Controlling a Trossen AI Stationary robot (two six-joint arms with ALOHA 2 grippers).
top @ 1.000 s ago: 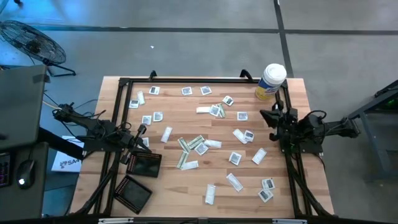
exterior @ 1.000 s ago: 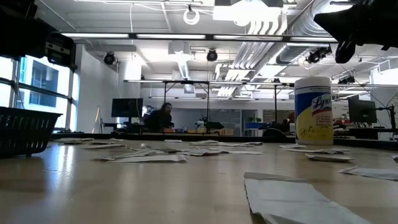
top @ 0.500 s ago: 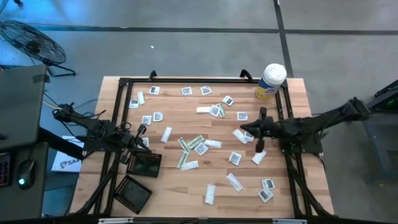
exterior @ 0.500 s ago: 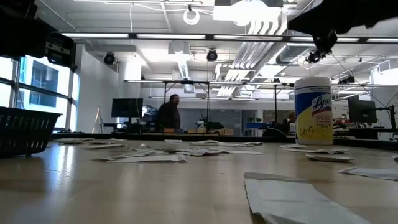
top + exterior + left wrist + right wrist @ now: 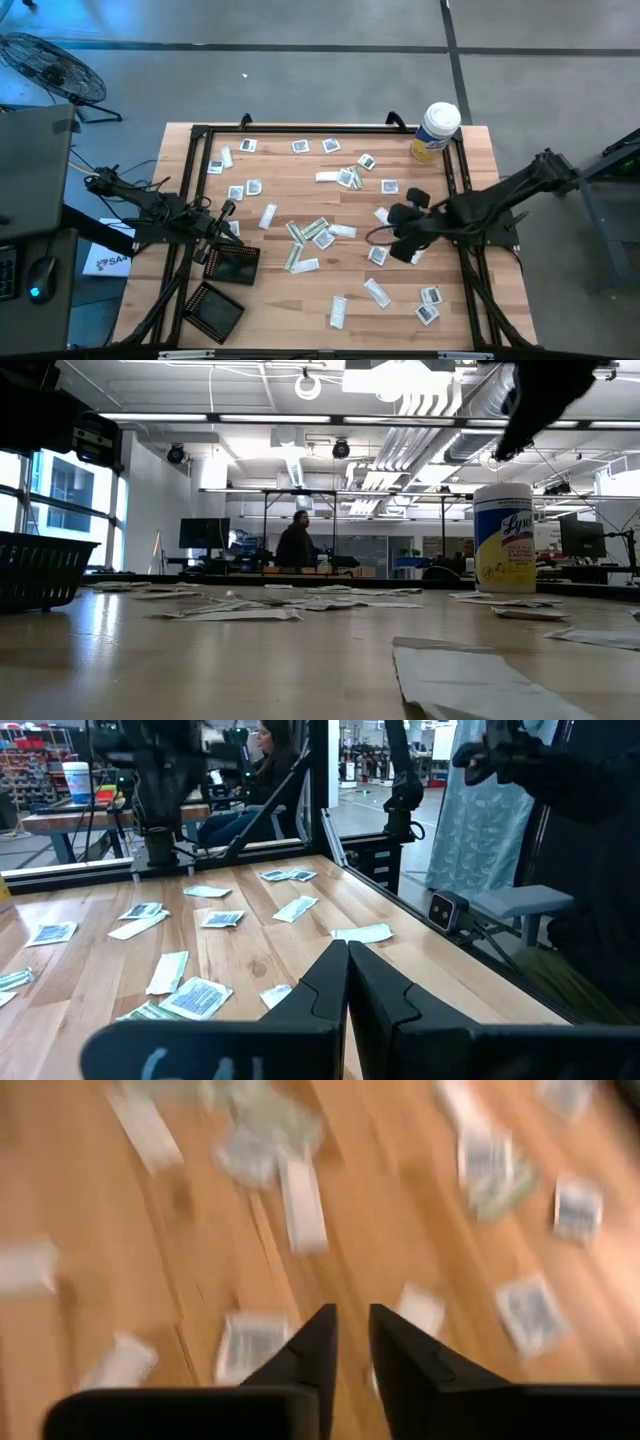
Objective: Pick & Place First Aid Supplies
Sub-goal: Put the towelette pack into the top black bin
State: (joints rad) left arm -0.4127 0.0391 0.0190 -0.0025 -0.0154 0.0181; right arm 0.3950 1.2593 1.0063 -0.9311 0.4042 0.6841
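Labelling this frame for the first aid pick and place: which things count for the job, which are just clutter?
Job:
- small flat white-grey and pale green first aid packets scattered over the wooden table
- right gripper above the packets, narrow gap between its fingers
- left gripper waiting at the left edge, fingers together

Clutter:
- large white canister with yellow label
- two small black mesh trays

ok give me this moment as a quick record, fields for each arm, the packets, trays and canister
right gripper: out over the table's right half, above scattered packets, slightly open, holding nothing
left gripper: waiting at the table's left side, shut, empty
first aid packets: strewn flat across the wooden table
black mesh trays: two, front left, no packets visible inside
canister: upright at the back right corner
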